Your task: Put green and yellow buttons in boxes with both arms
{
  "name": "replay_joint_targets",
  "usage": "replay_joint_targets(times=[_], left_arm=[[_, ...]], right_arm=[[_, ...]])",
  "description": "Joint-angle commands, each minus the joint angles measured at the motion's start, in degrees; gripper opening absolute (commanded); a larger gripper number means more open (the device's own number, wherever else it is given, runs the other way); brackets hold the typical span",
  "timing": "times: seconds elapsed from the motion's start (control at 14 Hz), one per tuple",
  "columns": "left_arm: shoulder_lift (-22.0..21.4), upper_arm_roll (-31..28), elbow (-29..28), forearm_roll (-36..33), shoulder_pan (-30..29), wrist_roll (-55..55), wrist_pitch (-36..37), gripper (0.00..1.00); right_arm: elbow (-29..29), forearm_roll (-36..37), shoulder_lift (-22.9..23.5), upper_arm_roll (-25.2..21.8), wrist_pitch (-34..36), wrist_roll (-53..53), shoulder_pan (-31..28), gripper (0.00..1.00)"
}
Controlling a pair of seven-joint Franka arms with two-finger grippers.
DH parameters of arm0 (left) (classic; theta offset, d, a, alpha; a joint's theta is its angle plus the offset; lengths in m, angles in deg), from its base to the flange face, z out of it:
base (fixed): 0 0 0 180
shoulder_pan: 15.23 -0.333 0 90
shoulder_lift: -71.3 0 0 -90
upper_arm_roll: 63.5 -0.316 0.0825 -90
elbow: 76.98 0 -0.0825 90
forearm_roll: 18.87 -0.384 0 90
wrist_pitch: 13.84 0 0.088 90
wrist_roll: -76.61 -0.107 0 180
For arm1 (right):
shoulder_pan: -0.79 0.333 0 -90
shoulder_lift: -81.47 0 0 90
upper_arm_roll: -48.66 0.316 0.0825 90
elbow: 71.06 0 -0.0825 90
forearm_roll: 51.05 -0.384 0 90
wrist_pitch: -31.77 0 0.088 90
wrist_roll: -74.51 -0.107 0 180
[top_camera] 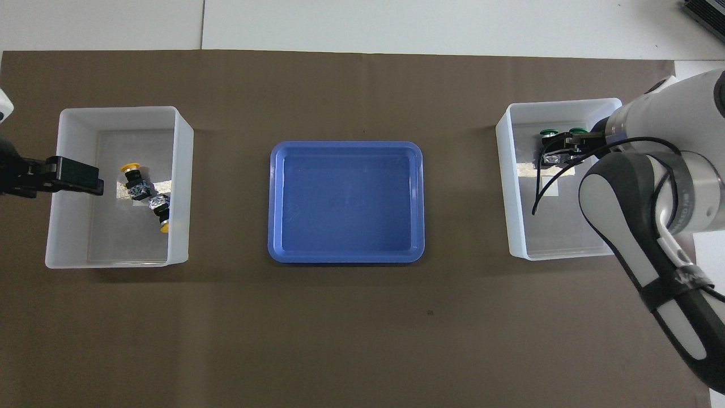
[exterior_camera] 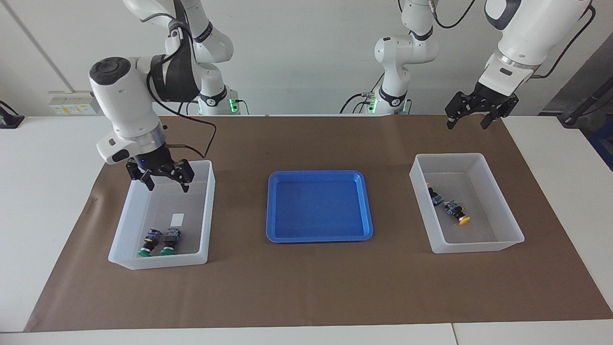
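Right hand (exterior_camera: 161, 178) wide and empty above the box (exterior_camera: 206, 211) of green buttons (exterior_camera: 158, 242); left hand (exterior_camera: 468, 116) wide, waiting.

Bright, even light falls from above; shadows around the blue tray (exterior_camera: 320, 206) are faint and short. Both views are sharp; its floor shows mild sheen.

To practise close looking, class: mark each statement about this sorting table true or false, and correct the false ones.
1. Both green buttons lie in the box at the right arm's end. True.
2. The right gripper holds a button. False: it is open, empty, raised over that box.
3. The blue tray holds a yellow button. False: nothing lies in it; both yellow buttons lie in the other box.
4. The left gripper is open. True.
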Motion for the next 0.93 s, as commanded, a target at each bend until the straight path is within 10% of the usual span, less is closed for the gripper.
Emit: replay_joint_targets(times=[0.0,0.86], left_arm=[[-1.8,0.1,-1.9,0.7,-0.4,0.4,-0.1,1.00],[-2.3,0.1,-2.6,-0.1,-0.5,0.4,2.1,1.00]], right_arm=[[6.3,-1.3,-0.4,0.4,8.7,-0.6,-0.7,1.00],[4.4,-0.5,-5.5,0.3,17.4,1.0,-0.7,1.00]])
